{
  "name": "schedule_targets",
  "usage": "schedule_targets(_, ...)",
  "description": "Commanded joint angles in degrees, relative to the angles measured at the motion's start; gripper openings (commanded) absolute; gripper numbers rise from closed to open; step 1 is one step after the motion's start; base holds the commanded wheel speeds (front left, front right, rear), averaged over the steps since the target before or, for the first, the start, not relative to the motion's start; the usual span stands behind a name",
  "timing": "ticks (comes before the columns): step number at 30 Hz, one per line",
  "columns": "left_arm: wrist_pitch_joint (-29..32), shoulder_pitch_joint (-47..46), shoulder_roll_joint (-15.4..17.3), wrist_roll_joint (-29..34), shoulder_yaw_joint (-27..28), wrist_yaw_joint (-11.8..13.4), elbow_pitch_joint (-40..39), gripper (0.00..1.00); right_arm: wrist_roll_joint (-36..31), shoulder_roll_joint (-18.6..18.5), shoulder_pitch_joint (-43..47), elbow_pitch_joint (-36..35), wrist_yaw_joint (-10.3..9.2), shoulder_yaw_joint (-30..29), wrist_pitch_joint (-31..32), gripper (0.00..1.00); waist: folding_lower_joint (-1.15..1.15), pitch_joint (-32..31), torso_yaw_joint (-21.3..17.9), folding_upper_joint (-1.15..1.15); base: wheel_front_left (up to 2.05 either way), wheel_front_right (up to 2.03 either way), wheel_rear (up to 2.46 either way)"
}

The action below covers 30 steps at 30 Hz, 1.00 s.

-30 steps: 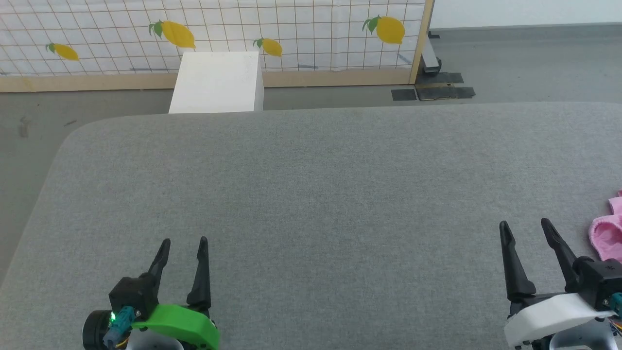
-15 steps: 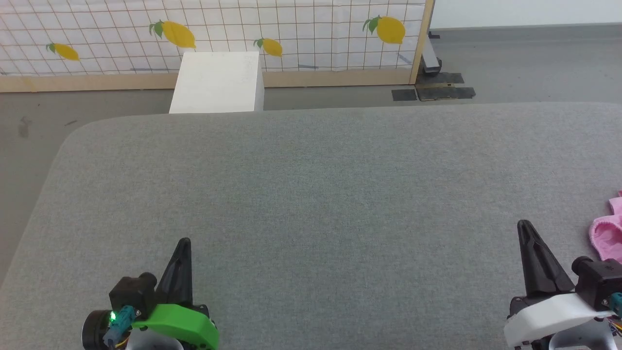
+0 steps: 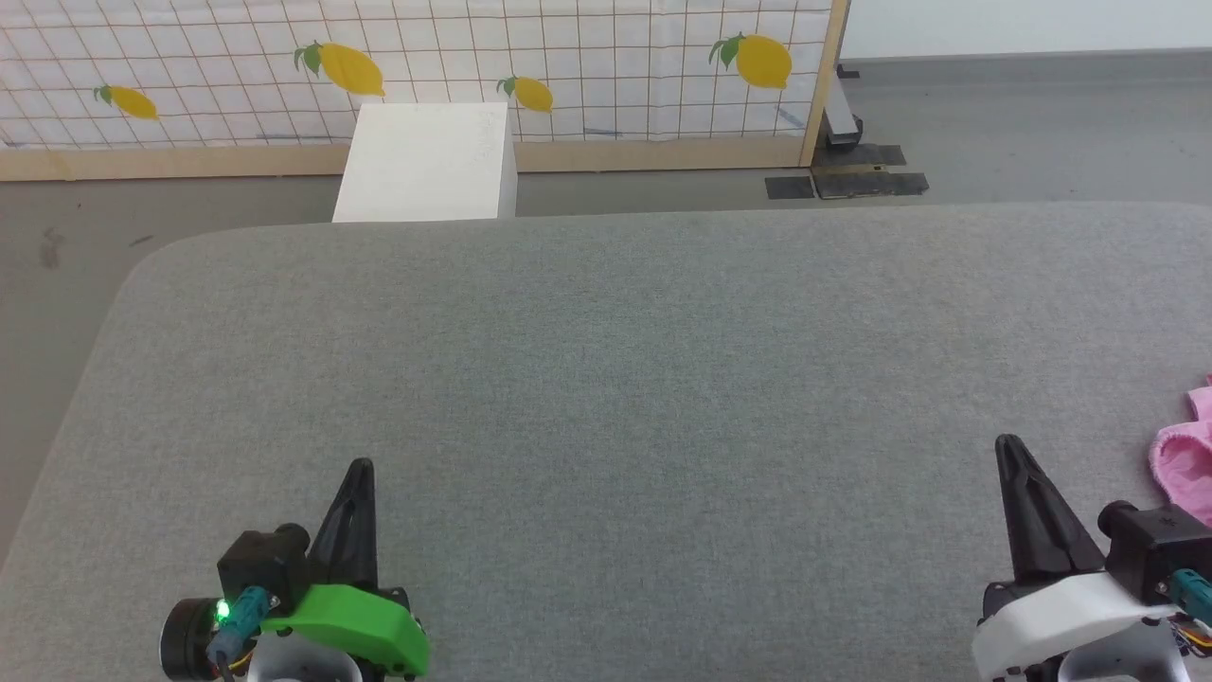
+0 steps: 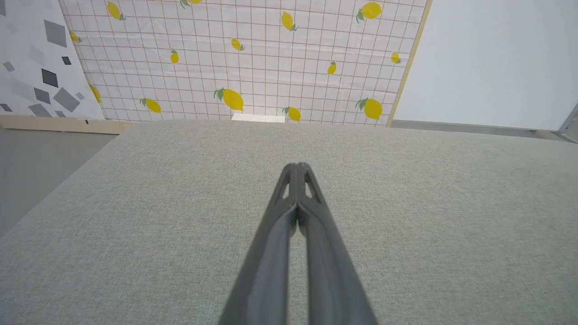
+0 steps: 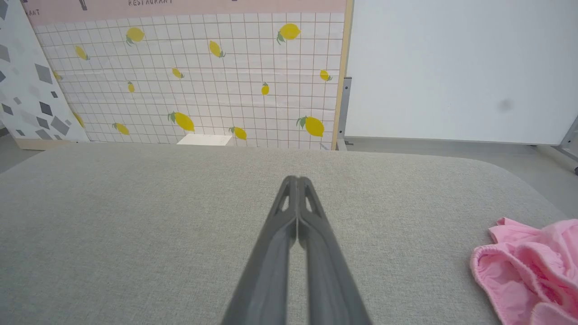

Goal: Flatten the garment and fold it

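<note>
The pink garment (image 3: 1185,455) lies crumpled at the right edge of the grey table, mostly cut off in the head view. In the right wrist view the garment (image 5: 533,266) shows as a wrinkled heap with a gathered hem at the lower right. My right gripper (image 3: 1006,445) is shut and empty, a short way left of the garment. Its closed fingers (image 5: 295,180) point across the bare cloth. My left gripper (image 3: 361,466) is shut and empty near the front left of the table, far from the garment; its tips (image 4: 297,166) meet.
The grey fabric table (image 3: 606,360) has rounded corners and a far edge near a white box (image 3: 426,161) on the floor. A lemon-patterned panel (image 3: 417,66) with a wooden frame stands behind. Grey floor (image 3: 1023,123) lies beyond at the right.
Both grippers went from open to shut with nothing between their fingers. The arms have barely moved since, and the garment stayed put.
</note>
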Motion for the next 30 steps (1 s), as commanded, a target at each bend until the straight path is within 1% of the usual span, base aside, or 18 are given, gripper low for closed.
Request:
schedule_targets(1, 0.34, -0.06, -0.36, 1.35, 0.44, -0.23, -0.35, 0.0, -0.31, 0.04, -1.14, 0.36, -0.02, 0.21, -0.15, 0.0, 0.0, -0.02, 0.02, 0.07, 0.0, 0.0, 0.0)
schedule_targets(30, 4.17, -0.15, -2.9, 6.72, 3.54, -1.15, -2.34, 0.0, -1.51, 0.08, -3.02, 2.86, -0.04, 1.59, -0.37, 0.0, 0.0, -0.35, 0.33, 0.17, 0.0, 0.0, 0.0)
